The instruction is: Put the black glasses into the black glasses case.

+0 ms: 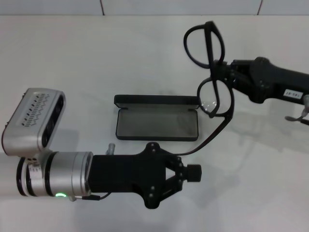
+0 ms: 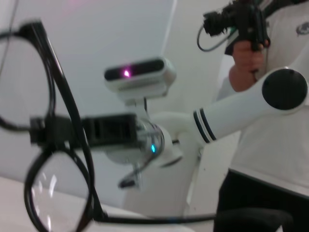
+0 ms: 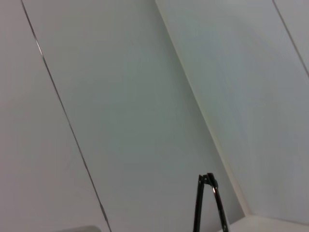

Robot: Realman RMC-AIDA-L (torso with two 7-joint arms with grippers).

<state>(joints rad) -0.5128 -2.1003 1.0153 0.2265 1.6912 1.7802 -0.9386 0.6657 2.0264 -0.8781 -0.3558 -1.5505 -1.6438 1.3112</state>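
Head view: the right gripper (image 1: 226, 72), closed on the bridge, holds the black glasses (image 1: 212, 72) upright in the air just beyond the right end of the open black glasses case (image 1: 157, 123), which lies mid-bench, long axis left to right. One temple trails down to the left gripper (image 1: 190, 172), which is shut beside its tip just before the case's front right corner.

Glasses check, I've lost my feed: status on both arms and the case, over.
Right tool shut on black glasses, held up right of the case. Left tool in front of the case, one temple tip at its fingers. Black glasses case open, nothing inside.
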